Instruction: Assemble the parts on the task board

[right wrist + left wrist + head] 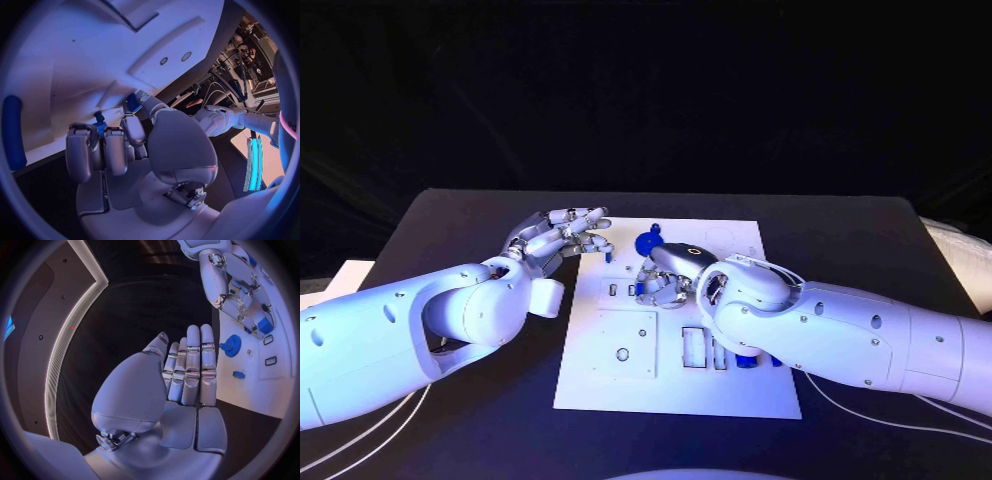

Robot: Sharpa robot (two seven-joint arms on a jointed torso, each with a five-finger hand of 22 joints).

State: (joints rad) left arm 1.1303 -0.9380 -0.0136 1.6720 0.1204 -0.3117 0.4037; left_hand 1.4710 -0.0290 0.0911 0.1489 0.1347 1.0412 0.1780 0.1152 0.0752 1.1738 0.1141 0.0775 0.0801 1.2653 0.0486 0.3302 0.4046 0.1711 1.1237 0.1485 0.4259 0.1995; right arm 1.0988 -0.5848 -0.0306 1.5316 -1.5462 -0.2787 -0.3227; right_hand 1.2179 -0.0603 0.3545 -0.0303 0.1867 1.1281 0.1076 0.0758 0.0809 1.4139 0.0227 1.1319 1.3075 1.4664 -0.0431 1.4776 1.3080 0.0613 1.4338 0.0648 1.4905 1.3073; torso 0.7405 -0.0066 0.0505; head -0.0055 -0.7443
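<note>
The white task board lies in the middle of the black table. A blue gear sits near its far edge, and a few blue parts lie beside the slots under my right forearm. My right hand is curled down onto the board's middle, its fingertips pinching a small blue part. My left hand hovers at the board's far left edge with straight fingers held side by side, holding nothing. From the left wrist, the blue gear and my right hand lie beyond it.
A pale sheet lies at the table's left edge and a white cloth at its right edge. White cables trail under my left arm. A long blue piece lies on the board.
</note>
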